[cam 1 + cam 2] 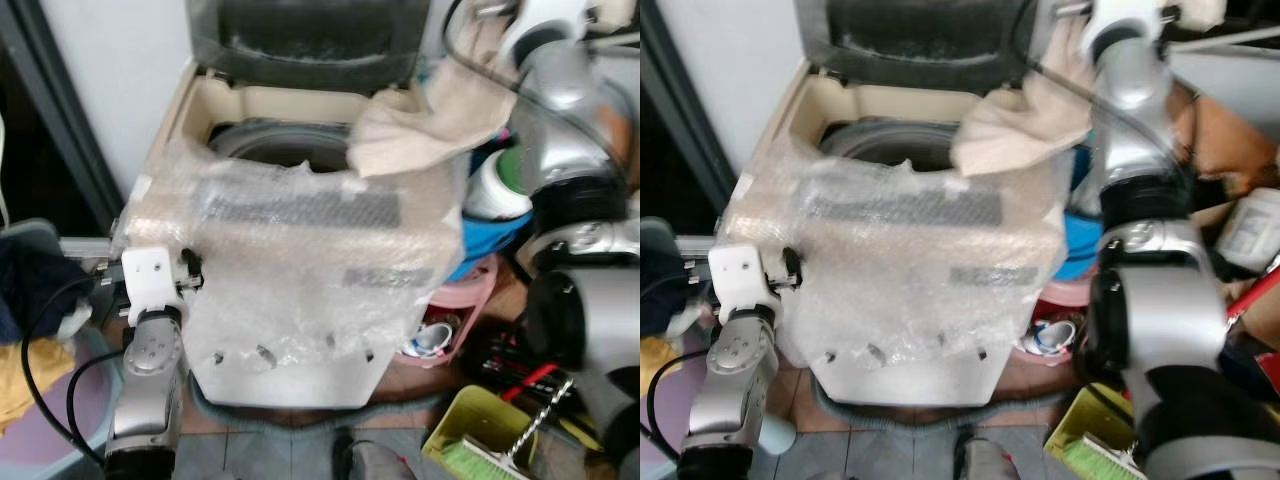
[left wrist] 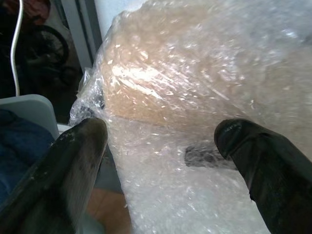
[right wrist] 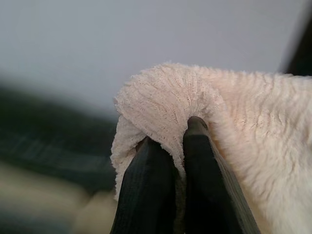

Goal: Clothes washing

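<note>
A top-loading washing machine [image 1: 290,350] stands before me, lid up, its front and control panel wrapped in bubble wrap [image 1: 300,250]. Its drum opening [image 1: 280,145] shows dark behind the wrap. My right gripper [image 3: 170,146] is shut on a cream towel [image 1: 430,115], held high over the machine's right rear corner, the cloth hanging down over the rim. My left gripper [image 2: 161,136] is open, its fingers [image 2: 73,161] close against the bubble wrap at the machine's left front corner.
A basin with blue and yellow clothes [image 1: 30,330] sits at the left. Right of the machine are a pink basket [image 1: 465,310], a white and green jug [image 1: 500,180] and a yellow-green dustpan with brush [image 1: 480,430]. A grey hose [image 1: 300,415] runs along the floor.
</note>
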`<state>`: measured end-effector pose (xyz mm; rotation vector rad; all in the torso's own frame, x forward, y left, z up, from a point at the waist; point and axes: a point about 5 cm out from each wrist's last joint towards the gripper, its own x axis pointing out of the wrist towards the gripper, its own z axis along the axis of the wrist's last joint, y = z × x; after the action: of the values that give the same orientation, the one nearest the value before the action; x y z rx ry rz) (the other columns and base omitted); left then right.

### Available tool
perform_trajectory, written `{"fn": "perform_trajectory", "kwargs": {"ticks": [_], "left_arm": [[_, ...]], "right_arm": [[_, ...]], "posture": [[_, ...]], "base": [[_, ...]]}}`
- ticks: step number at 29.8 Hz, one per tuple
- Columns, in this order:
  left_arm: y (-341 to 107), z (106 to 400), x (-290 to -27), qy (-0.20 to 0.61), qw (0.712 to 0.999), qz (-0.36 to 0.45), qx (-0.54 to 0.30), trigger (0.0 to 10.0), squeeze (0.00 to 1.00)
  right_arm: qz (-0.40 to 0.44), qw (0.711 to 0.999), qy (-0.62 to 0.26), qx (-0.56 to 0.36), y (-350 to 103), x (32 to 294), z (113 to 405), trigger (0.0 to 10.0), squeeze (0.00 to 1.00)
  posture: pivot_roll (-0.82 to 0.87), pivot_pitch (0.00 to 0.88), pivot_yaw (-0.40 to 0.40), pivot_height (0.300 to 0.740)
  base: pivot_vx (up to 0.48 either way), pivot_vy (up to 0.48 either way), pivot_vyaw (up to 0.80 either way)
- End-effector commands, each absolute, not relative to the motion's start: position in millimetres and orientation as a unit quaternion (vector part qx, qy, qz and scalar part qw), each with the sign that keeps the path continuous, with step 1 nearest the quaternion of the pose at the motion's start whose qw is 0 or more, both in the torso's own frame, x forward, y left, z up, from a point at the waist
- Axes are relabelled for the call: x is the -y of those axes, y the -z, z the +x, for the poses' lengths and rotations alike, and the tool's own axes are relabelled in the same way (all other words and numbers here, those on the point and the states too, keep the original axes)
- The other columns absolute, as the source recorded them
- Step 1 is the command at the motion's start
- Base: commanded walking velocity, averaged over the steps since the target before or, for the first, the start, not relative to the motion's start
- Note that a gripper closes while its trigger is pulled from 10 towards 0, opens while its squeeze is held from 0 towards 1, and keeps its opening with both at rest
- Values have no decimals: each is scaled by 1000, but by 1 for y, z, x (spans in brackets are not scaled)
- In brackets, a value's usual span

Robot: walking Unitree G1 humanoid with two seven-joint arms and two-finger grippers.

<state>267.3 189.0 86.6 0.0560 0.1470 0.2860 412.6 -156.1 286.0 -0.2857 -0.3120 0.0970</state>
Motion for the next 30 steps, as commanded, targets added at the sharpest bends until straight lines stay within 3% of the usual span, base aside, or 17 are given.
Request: {"fn": "perform_trajectory", "kwargs": {"ticks": [1, 13, 16, 18, 19, 22, 24, 27, 30], "left_arm": [[-96, 272, -167, -95, 994, 22, -54, 10000, 0], [-95, 277, -165, -87, 994, 28, -59, 10000, 0], [-95, 277, -165, -88, 994, 30, -56, 10000, 0], [-96, 277, -166, -96, 993, 31, -53, 10000, 0], [-96, 277, -166, -96, 993, 31, -53, 10000, 0], [-96, 277, -166, -96, 993, 33, -52, 10000, 0], [-97, 277, -166, -98, 993, 32, -50, 10000, 0], [-97, 276, -167, -108, 992, 34, -52, 10000, 0], [-96, 275, -169, -112, 992, 33, -56, 10000, 0]], "right_arm": [[-139, 976, -95, 136, -265, 146, 411, 10000, 0], [-85, 952, -253, 151, -239, 131, 385, 10000, 0], [-23, 944, -283, 169, -248, 127, 381, 10000, 0], [55, 940, -283, 181, -264, 115, 385, 10000, 1000], [55, 940, -283, 181, -264, 115, 385, 10000, 1000], [180, 908, -329, 186, -282, 84, 380, 10000, 1000], [193, 898, -352, 179, -281, 71, 375, 10000, 1000], [119, 917, -341, 167, -268, 60, 371, 10000, 1000], [36, 945, -290, 145, -247, 70, 372, 10000, 1000]], "posture": [[-2, 0, -35, 740], [-30, 0, -13, 740], [-24, 0, -15, 740], [-21, 0, -19, 740], [-21, 0, -19, 740], [-8, 0, -26, 740], [1, 0, -32, 740], [5, 0, -36, 740], [0, 0, -33, 740]], "base": [[0, 0, 0], [0, 0, 0], [0, 0, 0], [0, 0, 0], [0, 0, 0], [0, 0, 0], [0, 0, 0], [0, 0, 0], [0, 0, 0]]}}
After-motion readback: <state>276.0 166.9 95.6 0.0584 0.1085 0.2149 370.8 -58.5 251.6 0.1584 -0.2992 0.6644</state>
